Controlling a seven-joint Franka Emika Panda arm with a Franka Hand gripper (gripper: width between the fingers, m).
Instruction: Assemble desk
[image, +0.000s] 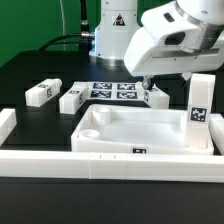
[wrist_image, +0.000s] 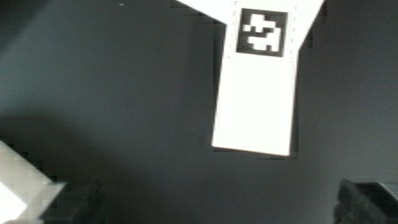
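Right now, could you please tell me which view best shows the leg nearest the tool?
The wrist view: the leg shows large, tag clear. The exterior view shows most of it, but small, below the tool.

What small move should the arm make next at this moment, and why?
Probably ease down over the white leg until the fingers straddle it. The gripper is open and empty, and the wrist view shows the leg lying loose on the black table, ahead of the fingers, not yet touched.
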